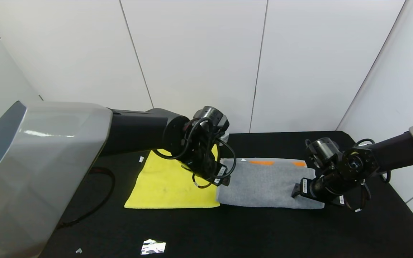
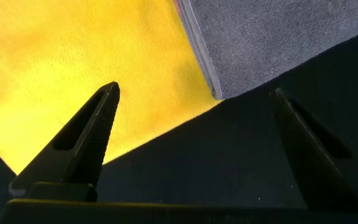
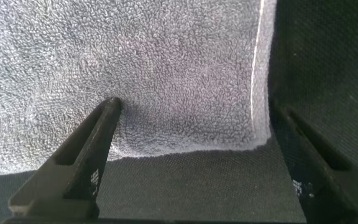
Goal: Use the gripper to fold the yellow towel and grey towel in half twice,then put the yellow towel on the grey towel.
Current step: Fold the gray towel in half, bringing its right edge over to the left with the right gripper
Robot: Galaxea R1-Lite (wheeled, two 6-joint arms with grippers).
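The yellow towel (image 1: 167,184) lies flat on the black table, left of centre. The grey towel (image 1: 264,182) lies beside it on the right, its orange patches (image 1: 262,162) along the far edge; its near left corner overlaps the yellow one's edge (image 2: 210,87). My left gripper (image 1: 224,181) is open and hovers over the near corner where both towels meet (image 2: 194,93). My right gripper (image 1: 296,191) is open and empty, down at the grey towel's near right corner (image 3: 194,102), one finger (image 3: 101,124) on the terry and the other off its side edge.
The black table (image 1: 228,229) is fenced by white walls behind and on both sides. A scrap of shiny foil (image 1: 153,246) lies near the front edge. A black cable (image 1: 102,193) loops left of the yellow towel.
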